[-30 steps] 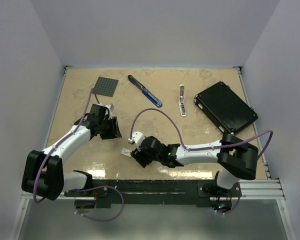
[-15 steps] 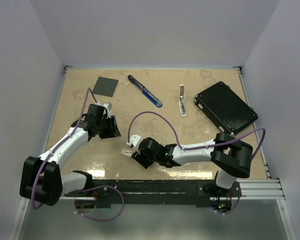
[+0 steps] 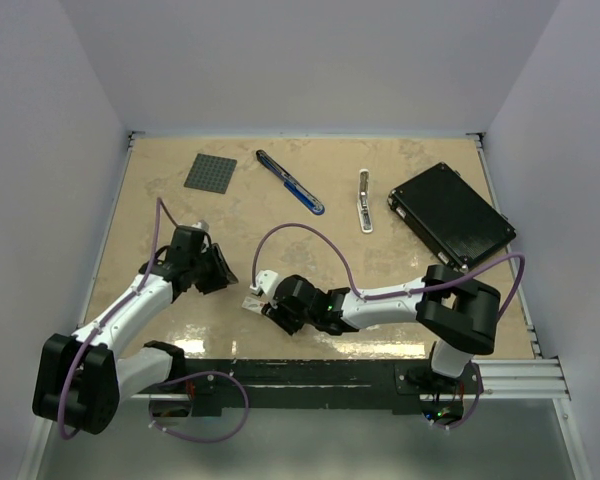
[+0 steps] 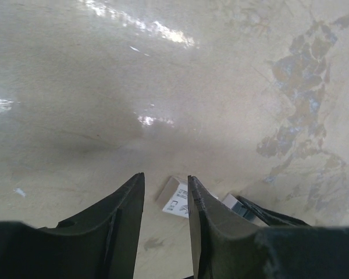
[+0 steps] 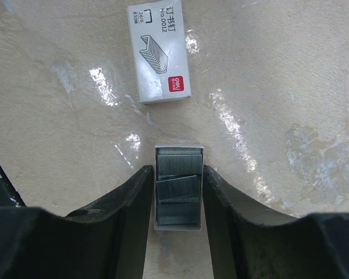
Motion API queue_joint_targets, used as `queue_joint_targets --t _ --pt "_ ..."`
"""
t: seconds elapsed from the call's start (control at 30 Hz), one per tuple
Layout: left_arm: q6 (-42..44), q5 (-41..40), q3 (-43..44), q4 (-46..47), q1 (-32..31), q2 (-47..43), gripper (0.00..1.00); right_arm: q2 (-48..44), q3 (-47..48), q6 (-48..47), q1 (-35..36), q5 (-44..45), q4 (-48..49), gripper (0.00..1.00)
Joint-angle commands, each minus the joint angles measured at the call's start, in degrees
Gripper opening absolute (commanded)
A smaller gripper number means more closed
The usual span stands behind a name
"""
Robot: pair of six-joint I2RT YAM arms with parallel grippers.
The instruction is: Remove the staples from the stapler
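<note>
1. Beige marbled table (image 3: pixel 380 270), grey walls on 3 sides, and both arms are working near the front edge.
2. The stapler (image 3: pixel 290 182) lies flat and slanted in the far part of the table, between a grey square mat (image 3: pixel 210 172) and a white-and-silver tool (image 3: pixel 364 200). A black case (image 3: pixel 450 214) sits further right. The stapler is well apart from both grippers, and nothing touches it.
3. The right gripper (image 5: pixel 177 174) is low over the table. Its 2 fingers are pressed against the sides of a small white tray (image 5: pixel 178 145) that holds grey staples (image 5: pixel 178 186) in short stacked strips. A labelled box sleeve (image 5: pixel 159 51) lies just beyond it.
4. The left gripper (image 4: pixel 165 177) hovers nearby with a narrow gap between its fingers, and it holds nothing.
5. I'd judge the stapler stiff and fairly light, with a smooth blue shell that could slip. It is slim, so pinching it across its width near the middle or the rear hinge looks safest, with the black base pinned down while the top is swung up.
6. The staples look featherlight and brittle, and a strip could snap apart if it is bent. I'd take them across the long sides, gently, and not from the ends.
</note>
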Motion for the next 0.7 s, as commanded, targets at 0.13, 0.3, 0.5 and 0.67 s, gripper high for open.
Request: queue_joint_targets --t 0.13,0.3,0.5,0.67 --pt "-1.6 -8.3 0.7 -3.1 0.5 -0.8 0.39 -2.5 0.3 0.5 0.2 0.9 0.3 0.5" --pt "-0.9 -6.9 0.3 -2.0 0.5 -1.4 0.39 -4.4 -0.7 1.1 0.2 1.9 -0.8 0.51" --pt "0.3 -4.3 -0.3 0.0 0.5 -0.4 0.38 -4.6 -1.4 2.3 0.2 1.5 -0.9 0.5" --pt "0.8 -3.3 -0.4 0.2 0.5 -1.2 0.39 -4.0 -2.0 3.3 0.2 1.1 -0.4 0.5"
